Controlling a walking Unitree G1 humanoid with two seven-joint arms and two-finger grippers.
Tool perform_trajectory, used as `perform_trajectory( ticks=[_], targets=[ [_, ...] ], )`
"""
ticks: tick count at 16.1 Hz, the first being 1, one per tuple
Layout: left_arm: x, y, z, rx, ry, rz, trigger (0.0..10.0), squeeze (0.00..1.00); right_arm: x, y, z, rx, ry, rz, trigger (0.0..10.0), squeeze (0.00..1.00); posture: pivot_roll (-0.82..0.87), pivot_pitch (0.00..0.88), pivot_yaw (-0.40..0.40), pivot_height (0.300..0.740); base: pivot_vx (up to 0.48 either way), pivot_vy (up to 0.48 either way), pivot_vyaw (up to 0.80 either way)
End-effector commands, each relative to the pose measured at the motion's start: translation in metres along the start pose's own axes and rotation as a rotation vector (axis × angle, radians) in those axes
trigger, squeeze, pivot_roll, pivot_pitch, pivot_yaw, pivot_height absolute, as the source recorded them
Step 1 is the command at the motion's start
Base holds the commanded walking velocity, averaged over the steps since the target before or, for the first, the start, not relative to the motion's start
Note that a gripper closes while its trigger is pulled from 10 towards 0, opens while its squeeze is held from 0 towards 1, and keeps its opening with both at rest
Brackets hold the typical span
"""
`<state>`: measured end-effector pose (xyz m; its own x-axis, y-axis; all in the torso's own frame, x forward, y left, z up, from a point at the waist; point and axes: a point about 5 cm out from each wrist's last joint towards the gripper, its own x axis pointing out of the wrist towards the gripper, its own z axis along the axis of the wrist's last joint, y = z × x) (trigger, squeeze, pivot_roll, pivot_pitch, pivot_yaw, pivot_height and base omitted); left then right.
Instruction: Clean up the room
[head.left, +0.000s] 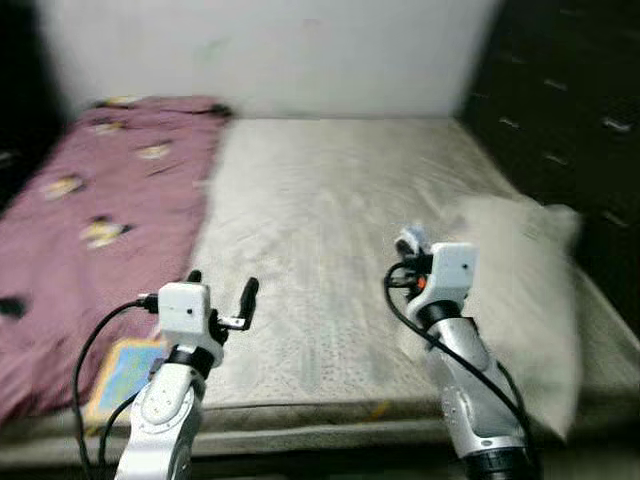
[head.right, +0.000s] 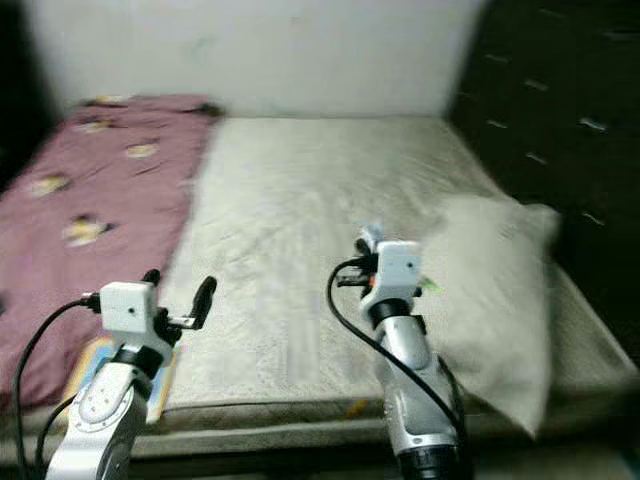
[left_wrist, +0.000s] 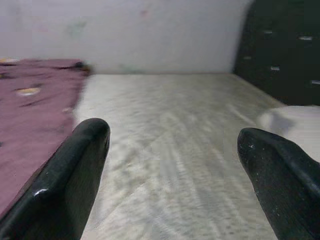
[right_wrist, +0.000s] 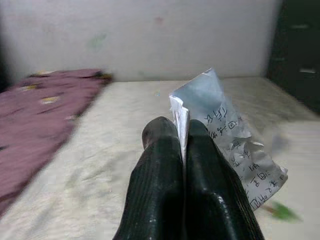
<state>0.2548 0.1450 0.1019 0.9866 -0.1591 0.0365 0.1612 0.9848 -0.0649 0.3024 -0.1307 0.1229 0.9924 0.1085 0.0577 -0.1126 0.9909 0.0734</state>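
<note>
Two grippers over the mattress: right gripper pinching a crumpled printed paper, pillow at 3 o'clock; left gripper spread, holding nothing.

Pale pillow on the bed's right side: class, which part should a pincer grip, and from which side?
Probably the near corner of the pale soft pillow, from the foot of the bed: it tapers thin there. Use the open left pincer; the right pincer grips printed white paper.
</note>
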Motion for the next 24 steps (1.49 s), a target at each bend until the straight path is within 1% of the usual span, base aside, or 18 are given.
perform_trajectory(
  ticks=[1, 3, 6, 8, 9, 10, 12, 13, 14, 16, 17, 19, 20, 22, 24],
  targets=[
    [0.003, -0.007, 0.003, -0.014, -0.015, -0.01, 10.0, 0.0, -0.002, -0.009, 0.0, -0.015, 0.0, -0.026, 10.0, 0.0, -0.01, 0.0, 0.024, 0.74, 0.0, 0.48, 0.0],
    [0.003, -0.01, 0.004, -0.017, -0.021, -0.025, 10.0, 0.0, -0.003, -0.008, -0.002, -0.03, 0.009, -0.01, 10.0, 0.0, -0.01, 0.0, 0.018, 0.74, 0.0, 0.186, 0.0],
    [0.004, -0.01, 0.003, -0.026, -0.015, -0.025, 10.0, 0.0, -0.002, -0.009, -0.004, -0.038, 0.018, -0.002, 10.0, 0.0, -0.01, 0.0, 0.011, 0.74, 0.0, 0.0, 0.0],
    [0.004, -0.01, 0.003, -0.035, -0.019, -0.019, 10.0, 0.0, -0.001, -0.007, -0.008, -0.057, 0.049, 0.004, 10.0, 0.0, -0.01, 0.0, 0.007, 0.74, 0.0, 0.0, 0.0],
    [0.004, -0.01, 0.003, -0.037, -0.019, -0.015, 10.0, 0.0, -0.001, -0.006, -0.008, -0.046, 0.047, 0.006, 10.0, 0.0, -0.01, 0.0, 0.007, 0.74, 0.0, 0.0, 0.0],
    [0.004, -0.01, 0.003, -0.039, -0.018, -0.013, 10.0, 0.0, -0.001, -0.007, -0.007, -0.072, 0.043, -0.013, 10.0, 0.0, -0.01, 0.0, 0.007, 0.74, 0.0, 0.274, 0.0],
    [0.004, -0.009, 0.003, -0.039, -0.014, -0.013, 10.0, 0.0, 0.001, -0.004, -0.006, -0.079, 0.047, -0.005, 10.0, 0.0, -0.01, 0.0, 0.011, 0.74, 0.0, 0.478, 0.0],
    [0.004, -0.009, 0.002, -0.039, -0.011, -0.016, 10.0, 0.0, 0.001, 0.001, -0.003, -0.165, 0.001, 0.035, 10.0, 0.0, -0.01, 0.0, 0.011, 0.74, 0.0, 0.48, 0.0],
    [0.005, -0.009, 0.002, -0.039, -0.01, -0.017, 10.0, 0.0, 0.001, 0.002, -0.003, -0.18, -0.016, 0.043, 10.0, 0.0, -0.01, 0.0, 0.012, 0.74, 0.0, 0.48, 0.0],
    [0.006, -0.009, 0.003, -0.037, -0.013, -0.017, 10.0, 0.0, 0.002, 0.003, 0.0, -0.165, -0.032, 0.042, 10.0, 0.0, -0.01, 0.0, 0.01, 0.74, 0.0, 0.48, 0.0],
    [0.007, -0.009, 0.004, -0.036, -0.016, -0.014, 10.0, 0.0, 0.002, 0.004, 0.0, -0.141, -0.022, 0.054, 10.0, 0.0, -0.01, 0.0, 0.01, 0.74, 0.0, 0.48, 0.0],
    [0.007, -0.008, 0.004, -0.035, -0.017, -0.009, 10.0, 0.0, 0.003, 0.003, -0.002, -0.131, 0.008, 0.043, 10.0, 0.0, -0.01, 0.0, 0.012, 0.74, 0.0, 0.48, 0.0],
    [0.007, -0.007, 0.003, -0.037, -0.01, -0.001, 10.0, 0.0, 0.002, 0.005, -0.001, -0.083, -0.006, 0.074, 10.0, 0.0, -0.01, 0.0, 0.014, 0.74, 0.0, 0.48, 0.0],
    [0.008, -0.007, 0.003, -0.034, -0.007, -0.001, 10.0, 0.0, 0.001, 0.011, 0.004, -0.077, -0.051, 0.112, 10.0, 0.0, -0.01, 0.0, 0.014, 0.74, 0.0, 0.48, 0.0],
    [0.009, -0.007, 0.003, -0.033, -0.005, 0.001, 10.0, 0.0, 0.001, 0.013, 0.006, -0.079, -0.055, 0.126, 10.0, 0.0, -0.01, 0.0, 0.015, 0.74, 0.0, 0.48, 0.26]
  ],
)
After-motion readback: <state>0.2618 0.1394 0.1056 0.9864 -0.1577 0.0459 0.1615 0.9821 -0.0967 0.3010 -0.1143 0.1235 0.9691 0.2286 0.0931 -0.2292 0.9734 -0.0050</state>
